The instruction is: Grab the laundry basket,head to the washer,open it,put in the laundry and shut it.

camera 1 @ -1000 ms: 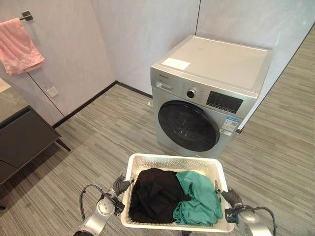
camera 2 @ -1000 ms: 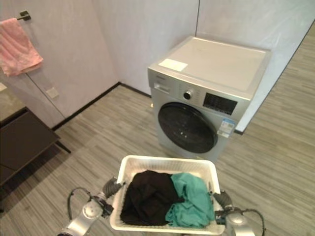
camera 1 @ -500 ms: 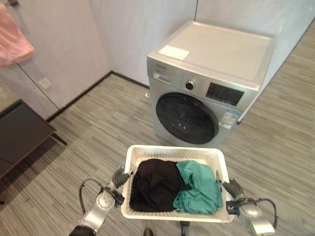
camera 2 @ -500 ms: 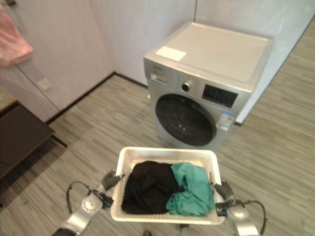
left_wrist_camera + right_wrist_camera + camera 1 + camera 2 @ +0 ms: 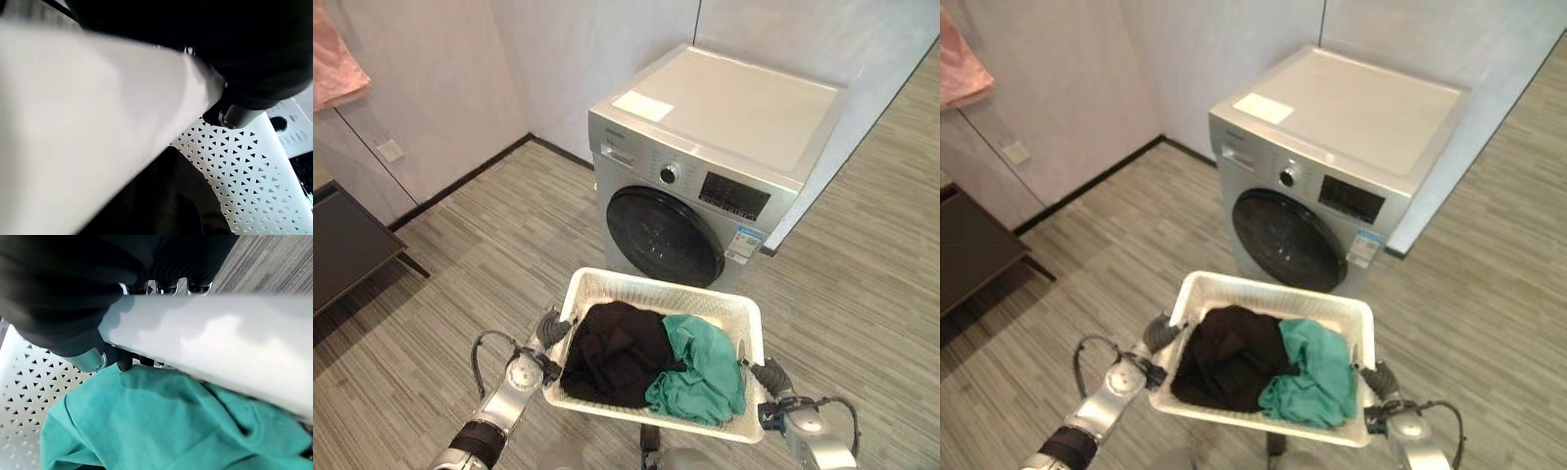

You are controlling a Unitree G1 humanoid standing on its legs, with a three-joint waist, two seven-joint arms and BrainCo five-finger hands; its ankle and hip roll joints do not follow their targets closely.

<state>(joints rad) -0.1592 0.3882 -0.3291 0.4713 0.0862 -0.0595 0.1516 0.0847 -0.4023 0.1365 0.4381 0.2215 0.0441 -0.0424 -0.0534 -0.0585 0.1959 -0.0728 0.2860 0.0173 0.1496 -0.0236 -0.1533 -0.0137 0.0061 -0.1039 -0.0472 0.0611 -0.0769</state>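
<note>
A white perforated laundry basket [image 5: 607, 286] hangs in front of me, off the floor, between my two hands. A black garment [image 5: 613, 352] lies in its left half and a teal one [image 5: 703, 370] in its right half. My left hand [image 5: 552, 330] is curled over the left rim [image 5: 98, 98]. On the opposite rim [image 5: 205, 328] my right hand [image 5: 763, 375] has its fingers [image 5: 122, 363] hooked over the edge. The silver front-loading washer [image 5: 705, 186] stands just beyond the basket with its dark round door [image 5: 664, 235] shut.
Grey walls meet in a corner behind the washer. A dark low cabinet [image 5: 342, 250] stands at the left, with a pink towel [image 5: 333, 64] hanging on the wall above it. Striped wood floor [image 5: 489, 235] lies open left and right of the washer.
The whole view has shifted: the washer looks nearer and the cabinet and towel have slid toward the left edge. The basket is still held between both hands.
</note>
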